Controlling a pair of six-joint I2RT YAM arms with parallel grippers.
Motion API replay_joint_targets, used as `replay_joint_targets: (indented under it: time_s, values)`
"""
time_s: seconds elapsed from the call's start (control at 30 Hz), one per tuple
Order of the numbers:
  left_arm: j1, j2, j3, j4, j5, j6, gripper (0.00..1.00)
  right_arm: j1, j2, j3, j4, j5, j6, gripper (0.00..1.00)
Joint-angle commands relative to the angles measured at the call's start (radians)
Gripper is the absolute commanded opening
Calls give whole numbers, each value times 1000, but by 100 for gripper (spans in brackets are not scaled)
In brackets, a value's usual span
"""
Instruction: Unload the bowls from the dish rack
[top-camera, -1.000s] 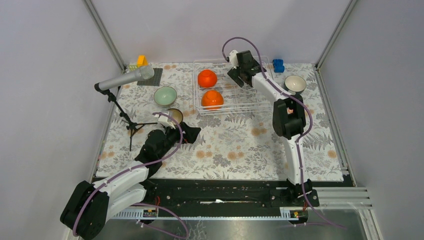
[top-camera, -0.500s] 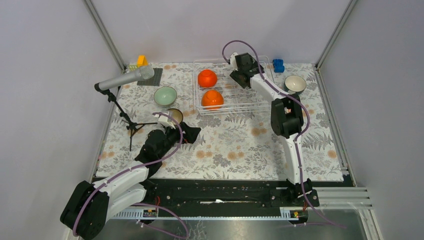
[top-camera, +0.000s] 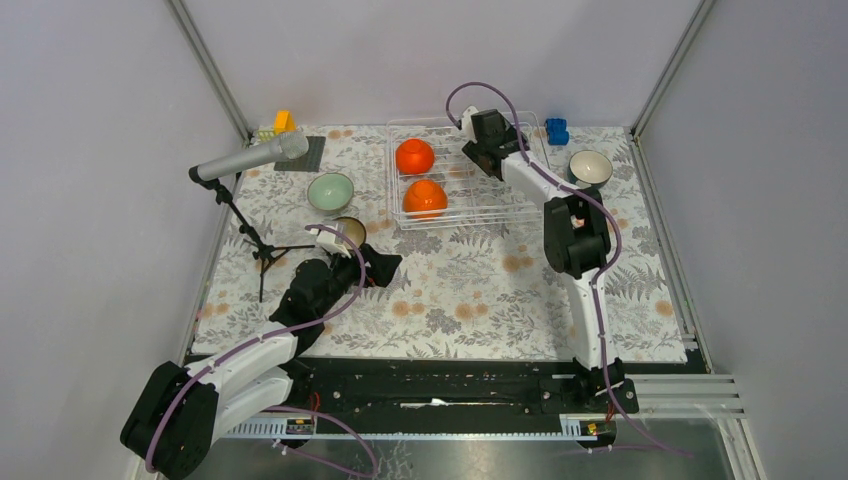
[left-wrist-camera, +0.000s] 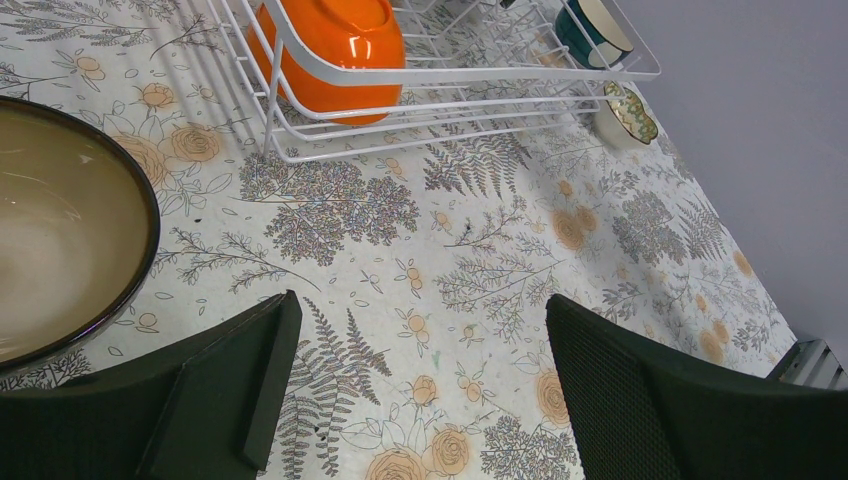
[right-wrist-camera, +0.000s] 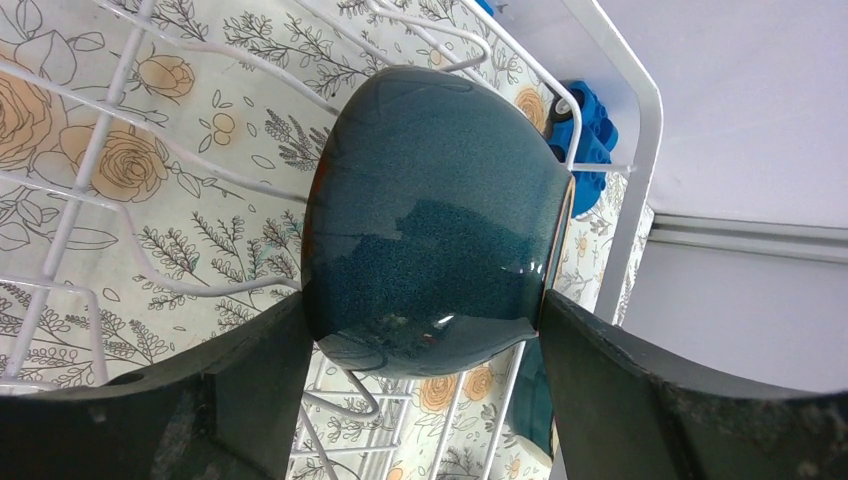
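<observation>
Tabletop under a fern-and-rose cloth (top-camera: 470, 290), boxed in by plain grey walls and metal corner posts

From the left: a microphone on its stand (top-camera: 250, 158), a yellow block (top-camera: 284, 121) in the far corner beside a dark mat (top-camera: 305, 155), then a mint bowl (top-camera: 330, 192) and a brown bowl (top-camera: 348, 230) standing upright on the cloth; the left gripper (left-wrist-camera: 420, 320) hangs low just beside the brown bowl, jaws wide apart with only cloth between them; the dish rack (top-camera: 470, 222) sits at the far middle with two orange bowls (top-camera: 414, 157) upside down in its left part; at its far right corner the right gripper (right-wrist-camera: 425, 330) has a finger against each side of a teal bowl (right-wrist-camera: 430, 220) lying tilted on the wires; a blue block (top-camera: 556, 130) sits just outside that corner, and a cream-lined bowl (top-camera: 590, 166) stands on the cloth right of the rack
</observation>
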Motion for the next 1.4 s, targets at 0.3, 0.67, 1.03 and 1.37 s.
replay_joint_targets:
  time_s: [0.3,0.67,1.03,1.37]
  values:
    - [-2,-8,5,36,10,14,98,25,-244,-106,257,116,-8,60]
    - [-2,-8,6,34,9,15,98,54,-341,-134,174,22,74,57]
    - [-2,-4,7,34,16,12,98,53,-306,-120,56,64,190,59]
    - [-2,-2,9,34,20,8,98,53,-186,-41,-31,370,243,62]
